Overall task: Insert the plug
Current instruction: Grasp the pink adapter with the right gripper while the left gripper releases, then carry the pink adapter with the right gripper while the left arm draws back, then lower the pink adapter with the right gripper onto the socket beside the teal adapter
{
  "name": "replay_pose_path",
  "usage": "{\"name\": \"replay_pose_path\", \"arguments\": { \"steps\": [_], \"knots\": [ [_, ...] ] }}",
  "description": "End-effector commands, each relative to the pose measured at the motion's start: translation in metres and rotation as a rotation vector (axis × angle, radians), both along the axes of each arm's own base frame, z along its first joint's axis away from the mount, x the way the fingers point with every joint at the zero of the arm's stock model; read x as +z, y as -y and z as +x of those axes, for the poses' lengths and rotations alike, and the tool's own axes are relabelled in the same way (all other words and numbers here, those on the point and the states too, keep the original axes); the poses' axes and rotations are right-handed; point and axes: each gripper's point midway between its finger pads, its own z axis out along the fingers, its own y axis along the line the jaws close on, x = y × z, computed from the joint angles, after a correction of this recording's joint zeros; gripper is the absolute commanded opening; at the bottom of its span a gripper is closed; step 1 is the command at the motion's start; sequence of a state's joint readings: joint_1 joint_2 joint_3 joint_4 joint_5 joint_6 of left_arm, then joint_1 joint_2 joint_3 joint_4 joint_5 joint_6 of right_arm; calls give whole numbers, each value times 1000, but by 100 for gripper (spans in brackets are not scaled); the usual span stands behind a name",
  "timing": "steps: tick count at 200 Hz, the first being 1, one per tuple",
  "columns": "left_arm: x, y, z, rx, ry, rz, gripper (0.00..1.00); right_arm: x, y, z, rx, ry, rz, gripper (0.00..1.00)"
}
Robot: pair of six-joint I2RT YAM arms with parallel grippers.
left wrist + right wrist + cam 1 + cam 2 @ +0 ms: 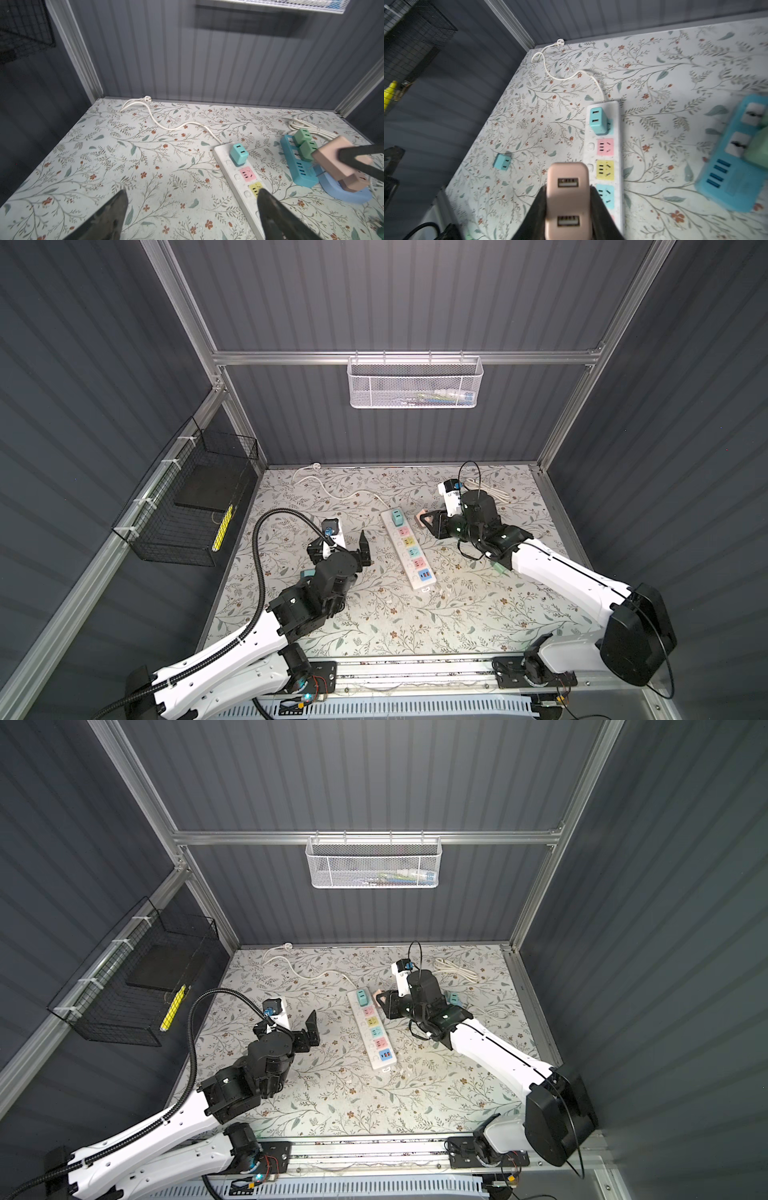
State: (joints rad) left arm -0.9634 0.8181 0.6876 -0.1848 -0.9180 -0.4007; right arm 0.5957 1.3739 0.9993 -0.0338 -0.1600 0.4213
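A white power strip [415, 581] [376, 1061] with coloured sockets lies mid-table. A teal plug [397, 517] [239, 154] [598, 120] sits in its far socket. My right gripper [428, 521] [384, 1002] [569, 188] is shut on a pink plug [423, 517] [332, 160] [568, 193] with two USB ports. It holds the plug in the air just right of the strip's far end, and the prongs show in the left wrist view. My left gripper [340, 541] [286, 1023] [192, 191] stands open and empty left of the strip.
A loose teal plug [502, 161] [306, 573] lies by the left arm. A blue power strip [295, 164] [733, 178] with green plugs [303, 136] sits at the right, beside a light-blue base carrying another pink plug [353, 182]. The strip's white cord [332, 489] trails to the back wall.
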Motion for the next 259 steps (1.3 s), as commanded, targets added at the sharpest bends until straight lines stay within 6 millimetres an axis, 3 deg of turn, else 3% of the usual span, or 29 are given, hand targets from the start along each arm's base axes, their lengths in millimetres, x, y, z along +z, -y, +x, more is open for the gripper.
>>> {"name": "replay_pose_path", "arguments": {
  "steps": [1,28,59,115,184,259],
  "knots": [
    [-17,-19,-5,92,-43,-8,97,-9,10,17,-57,75,-119,18],
    [-23,-26,-11,100,-61,-20,97,-33,6,21,-33,86,-199,19],
    [-32,-37,-16,129,-67,-36,97,-62,-19,18,41,110,-274,20],
    [-47,-41,-19,140,-84,-44,97,-89,-55,27,70,209,-332,19],
    [-44,-33,-15,122,-83,-27,99,-113,-63,48,31,242,-403,19],
    [-45,-27,-11,118,-81,-16,100,-109,-60,62,16,231,-378,19]
  ]
}}
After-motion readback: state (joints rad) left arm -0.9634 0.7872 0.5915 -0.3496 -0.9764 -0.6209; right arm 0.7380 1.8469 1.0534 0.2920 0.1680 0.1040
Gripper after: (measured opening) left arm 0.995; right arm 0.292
